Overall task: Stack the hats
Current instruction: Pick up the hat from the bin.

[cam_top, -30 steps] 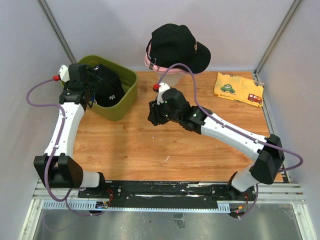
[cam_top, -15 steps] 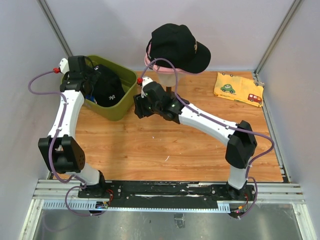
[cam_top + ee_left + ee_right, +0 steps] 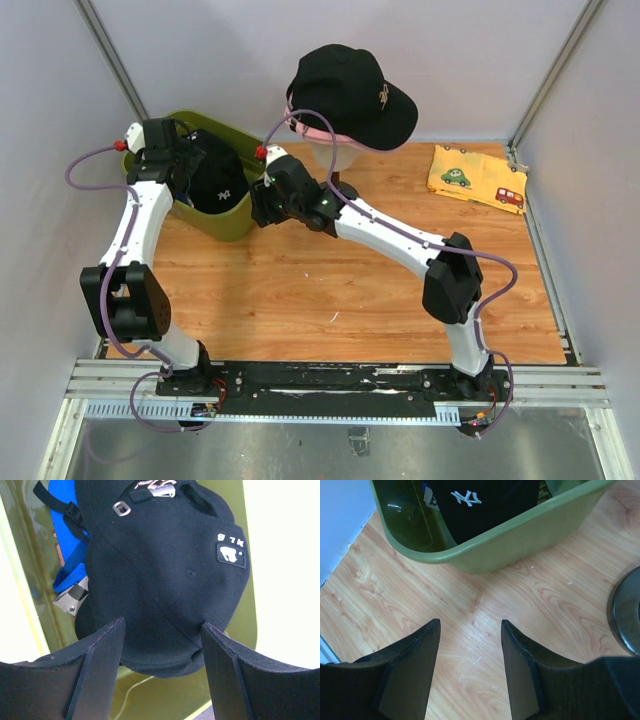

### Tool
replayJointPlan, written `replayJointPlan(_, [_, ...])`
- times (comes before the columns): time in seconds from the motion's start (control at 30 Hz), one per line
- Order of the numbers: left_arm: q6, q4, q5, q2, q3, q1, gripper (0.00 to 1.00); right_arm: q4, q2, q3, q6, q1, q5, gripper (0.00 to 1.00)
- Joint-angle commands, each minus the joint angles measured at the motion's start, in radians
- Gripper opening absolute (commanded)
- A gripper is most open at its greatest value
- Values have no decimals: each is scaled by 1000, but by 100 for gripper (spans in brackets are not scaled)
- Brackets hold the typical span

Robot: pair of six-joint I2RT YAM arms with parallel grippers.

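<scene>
Since the left gripper (image 3: 162, 630) hangs right over the black cap (image 3: 170, 570) in the olive bin (image 3: 240, 225), that's the arm I'd bet on for the next grab. Its jaws are spread wide and holding nothing, one finger on each side of the crown, with the cap directly below and not touched as far as I can see. The cap's back strap sits at the far end of the wrist view, so its length runs away from the fingers and they'd close across its width. A blue cap (image 3: 70, 555) peeks out underneath, so snagging both is a risk. The right gripper (image 3: 470, 627) is also spread and empty, but it's over bare wood just outside the bin's wall, so it's worse placed. The stack so far is another black cap (image 3: 350, 90) over a pink cap (image 3: 300, 125) on the mannequin head (image 3: 335, 155).
</scene>
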Motion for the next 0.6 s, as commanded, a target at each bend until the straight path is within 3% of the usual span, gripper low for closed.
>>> replayJointPlan(0.0, [13,79,-2,-45,-48,6,67,-17,53,67,-25,12,4,54])
replayJointPlan(0.33, [4,181,15,-82,-129,6,66,-3,73,76,-45,25,30,54])
replayJointPlan(0.57, [4,219,26,-83,-147,6,48,11,60,55,-108,78,78,55])
